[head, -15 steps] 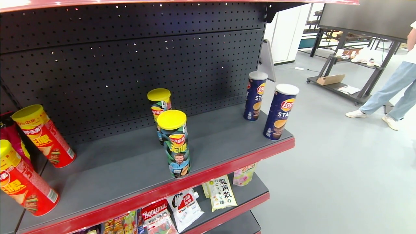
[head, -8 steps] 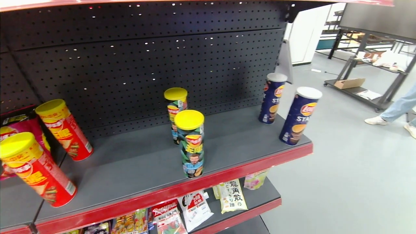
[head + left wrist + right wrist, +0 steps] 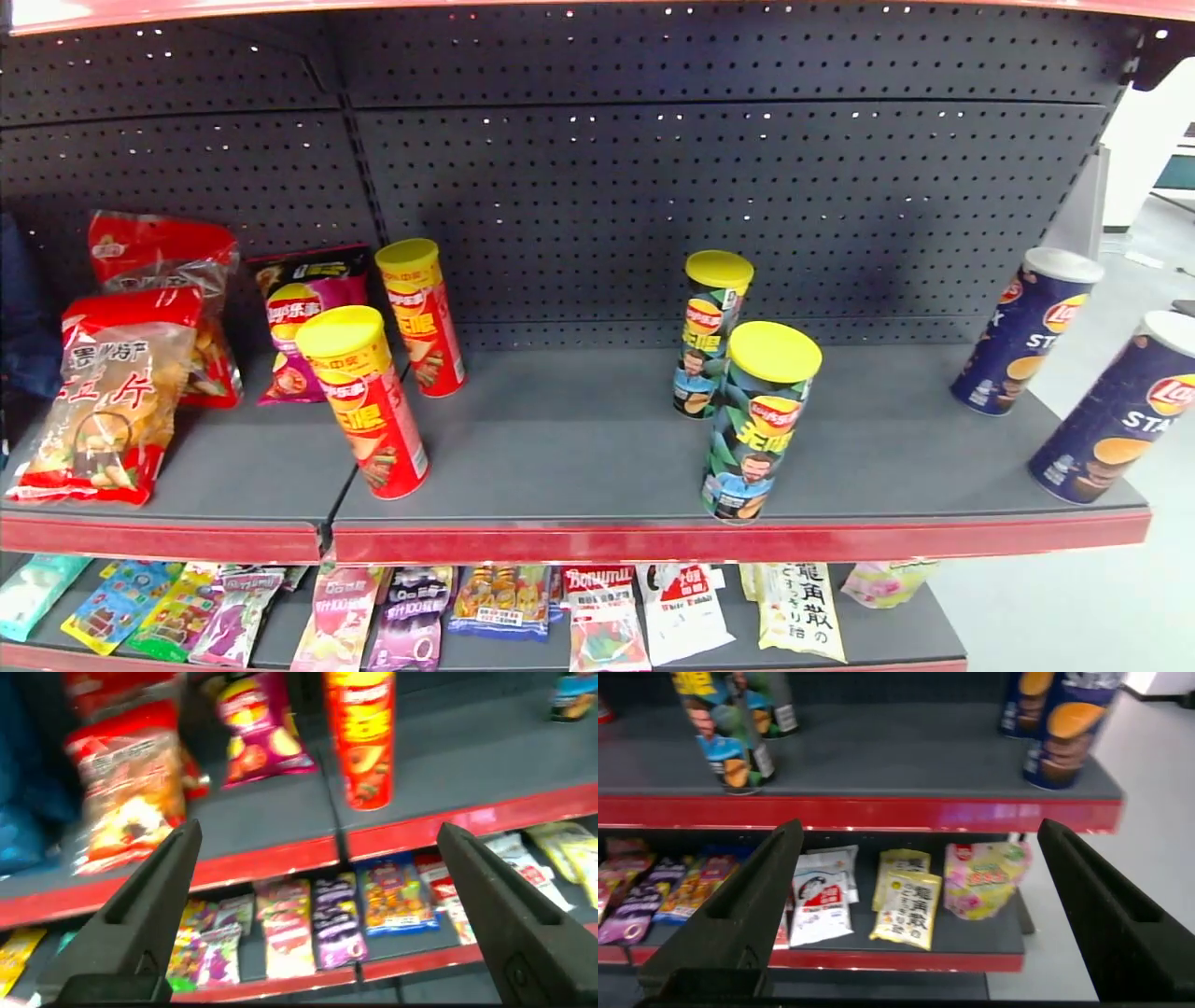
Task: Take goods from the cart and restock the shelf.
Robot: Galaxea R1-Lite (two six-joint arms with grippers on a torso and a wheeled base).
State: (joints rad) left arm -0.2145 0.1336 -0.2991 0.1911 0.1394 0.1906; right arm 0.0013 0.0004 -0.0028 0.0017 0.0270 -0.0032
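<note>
Grey shelf (image 3: 560, 467) with a red front lip, and the goods on it are mostly chip cans. I'm using the green can (image 3: 758, 420) with the yellow lid as my reference; it stands right at the front lip. A second green can (image 3: 711, 331) stands just behind it, closer to the black pegboard (image 3: 653, 187).

Well off to the robot's left of the green can is the front red can (image 3: 366, 401), with the back red can (image 3: 422, 317) behind that one. Both have yellow lids. To the robot's right of the green can are two dark blue ones with pale lids: the near blue can (image 3: 1111, 411) at the shelf's end and the far blue can (image 3: 1022, 331) deeper in.

Left gripper (image 3: 318, 833) has its fingers (image 3: 140, 915) spread wide with nothing between them. It hangs in front of the shelf lip, on the red-can side of the green can. Right gripper (image 3: 920, 826) is the same deal, fingers (image 3: 738, 915) wide and holding nothing. It faces the stretch between the green can and the blue ones.

Farther to the robot's left of the green can, past the red cans, sit a pink chip bag (image 3: 303, 317) and some red snack bags (image 3: 112, 401). Below the green can there's a lower shelf (image 3: 901, 630) lined with flat packets (image 3: 607, 616).
</note>
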